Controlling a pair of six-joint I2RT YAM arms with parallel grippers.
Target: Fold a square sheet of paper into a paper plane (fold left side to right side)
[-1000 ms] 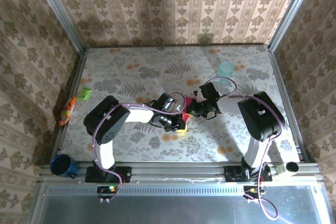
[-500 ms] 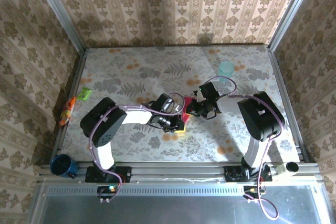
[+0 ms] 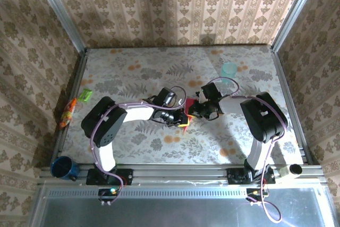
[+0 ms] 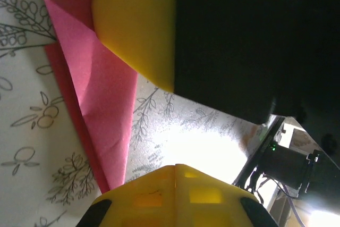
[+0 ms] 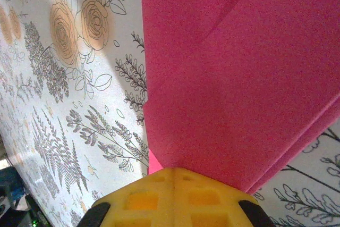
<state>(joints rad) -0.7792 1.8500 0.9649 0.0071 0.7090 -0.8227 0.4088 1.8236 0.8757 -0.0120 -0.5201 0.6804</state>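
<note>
The magenta-red paper lies folded on the flowered table between my two grippers, mostly hidden under them in the top view. It is a narrow, creased shape with layered edges. My left gripper is shut, its yellow tip over bare table just right of the paper's edge, with nothing between the fingers. In the top view the left gripper nearly touches the right gripper. My right gripper is shut, and its tip rests against the folded paper.
A pale teal cup stands at the back right. A green packet and an orange packet lie by the left wall. A blue mug sits at the near left corner, on the frame rail.
My left gripper has moved a little away from the near edge, closer to the right gripper. The right arm has stayed on the paper.
</note>
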